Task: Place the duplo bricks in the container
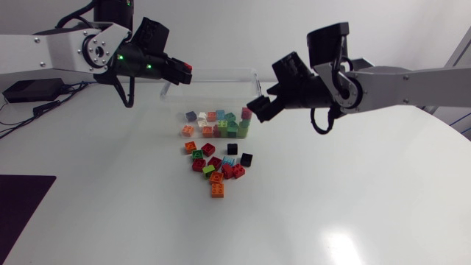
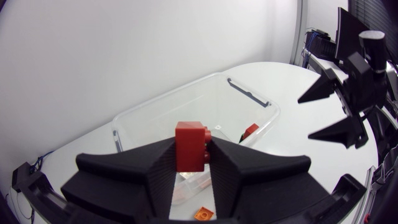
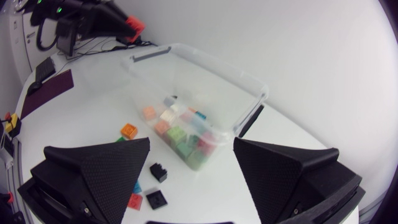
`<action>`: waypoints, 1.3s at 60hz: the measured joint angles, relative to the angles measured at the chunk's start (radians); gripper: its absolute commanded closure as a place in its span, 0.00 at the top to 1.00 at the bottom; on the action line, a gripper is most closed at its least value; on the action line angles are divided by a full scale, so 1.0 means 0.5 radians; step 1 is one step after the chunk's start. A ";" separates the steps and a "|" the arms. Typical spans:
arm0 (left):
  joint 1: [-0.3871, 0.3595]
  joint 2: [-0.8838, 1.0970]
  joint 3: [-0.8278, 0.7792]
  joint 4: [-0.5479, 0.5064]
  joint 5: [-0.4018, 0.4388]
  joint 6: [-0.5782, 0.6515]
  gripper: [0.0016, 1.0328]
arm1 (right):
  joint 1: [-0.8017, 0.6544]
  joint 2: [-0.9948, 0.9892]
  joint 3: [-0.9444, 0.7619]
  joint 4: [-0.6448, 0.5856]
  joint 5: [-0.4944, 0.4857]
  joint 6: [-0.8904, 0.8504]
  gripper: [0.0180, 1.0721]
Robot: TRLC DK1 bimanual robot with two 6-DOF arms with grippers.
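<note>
Squarely, red brick (image 2: 190, 148) sits clamped inside left pincer (image 2: 191, 155).

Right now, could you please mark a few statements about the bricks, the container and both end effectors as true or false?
1. The left end effector is shut on a red brick. True.
2. The right end effector holds a brick. False: it is open and empty.
3. The container is empty. False: coloured bricks lie in it.
4. On the table, loose bricks lie outside the container. True.
</note>
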 measured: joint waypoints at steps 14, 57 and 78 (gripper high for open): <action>0.000 0.259 0.230 0.016 0.002 -0.047 0.29 | 0.002 -0.018 -0.295 -0.086 -0.118 -0.150 0.93; 0.043 0.436 0.641 -0.431 0.040 0.048 0.96 | -0.038 0.603 -0.035 -0.281 -0.294 -0.681 0.93; 0.093 -0.347 0.014 -0.759 0.076 0.417 0.96 | -0.087 0.810 0.190 -0.406 -0.362 -0.825 0.92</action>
